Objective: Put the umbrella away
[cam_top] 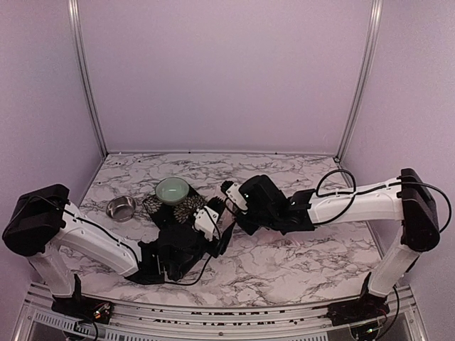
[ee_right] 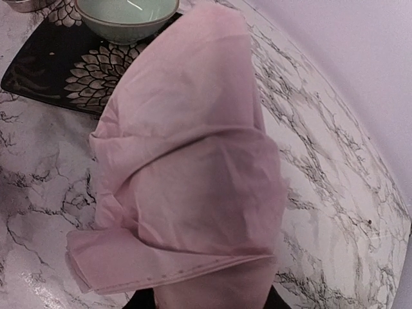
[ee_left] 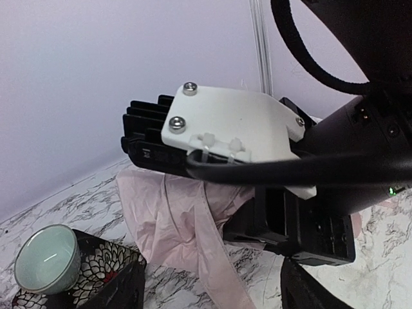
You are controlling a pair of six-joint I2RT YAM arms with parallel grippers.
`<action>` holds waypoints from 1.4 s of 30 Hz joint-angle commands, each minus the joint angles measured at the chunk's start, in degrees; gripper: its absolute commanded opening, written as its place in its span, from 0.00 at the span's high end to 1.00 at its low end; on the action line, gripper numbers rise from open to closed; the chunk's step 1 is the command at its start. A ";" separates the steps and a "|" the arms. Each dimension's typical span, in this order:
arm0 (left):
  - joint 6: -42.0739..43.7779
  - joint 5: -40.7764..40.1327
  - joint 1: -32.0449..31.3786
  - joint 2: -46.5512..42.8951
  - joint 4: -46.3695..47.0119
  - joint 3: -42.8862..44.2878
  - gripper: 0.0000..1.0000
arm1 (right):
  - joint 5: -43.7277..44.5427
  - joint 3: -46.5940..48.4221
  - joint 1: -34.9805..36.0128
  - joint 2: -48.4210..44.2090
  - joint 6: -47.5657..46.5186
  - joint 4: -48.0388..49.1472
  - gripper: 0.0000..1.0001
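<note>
Soft, light pale pink fabric umbrella (ee_right: 187, 161) hangs clamped in right pincer (cam_top: 229, 193); left pincer (ee_left: 212, 286) gapes empty; probably best gripped at bunched folds.

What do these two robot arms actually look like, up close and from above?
Both the left arm and right arm are white tubes joined by bulky black housings, with black cables running alongside. Up close, a white plate with silver screws holds one cable under a pale zip tie, near a small green light.
</note>
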 commanded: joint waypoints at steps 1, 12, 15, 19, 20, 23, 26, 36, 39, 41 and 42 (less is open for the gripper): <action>0.20 -2.58 1.21 2.96 4.29 2.60 0.35 | 0.40 3.46 1.51 -1.07 2.53 0.28 1.00; 0.68 0.64 1.75 4.62 10.72 -1.62 0.27 | -2.95 4.63 0.75 -4.54 4.40 1.99 1.00; 3.91 0.15 1.67 5.83 12.40 -1.57 0.26 | -3.40 5.55 0.67 -4.33 4.47 2.54 1.00; 9.12 -7.64 1.46 9.41 12.19 2.33 0.26 | -3.47 6.21 0.78 -3.46 4.75 2.23 1.00; 9.55 -8.69 1.48 9.86 12.20 2.93 0.26 | -3.46 6.22 0.79 -3.48 4.84 2.24 1.00; 9.49 -11.62 1.61 10.00 12.20 3.50 0.27 | -3.44 6.21 0.87 -3.89 4.84 2.10 1.00; 9.64 -14.46 1.82 9.80 12.20 3.49 0.31 | -3.37 5.99 0.85 -4.33 4.78 2.12 1.00; 7.92 -11.87 3.57 4.04 11.76 -2.47 0.54 | -2.49 5.29 0.46 -5.27 4.06 1.42 1.00; 7.65 -10.15 3.99 3.31 10.62 -3.25 0.56 | -2.61 5.21 0.30 -5.33 3.96 1.49 1.00; 7.44 -9.19 4.27 3.46 10.13 -3.28 0.58 | -2.94 5.29 0.31 -5.37 3.96 1.55 1.00; 7.36 -8.89 4.41 3.55 9.83 -3.20 0.60 | -2.91 5.33 0.32 -5.37 3.95 1.52 1.00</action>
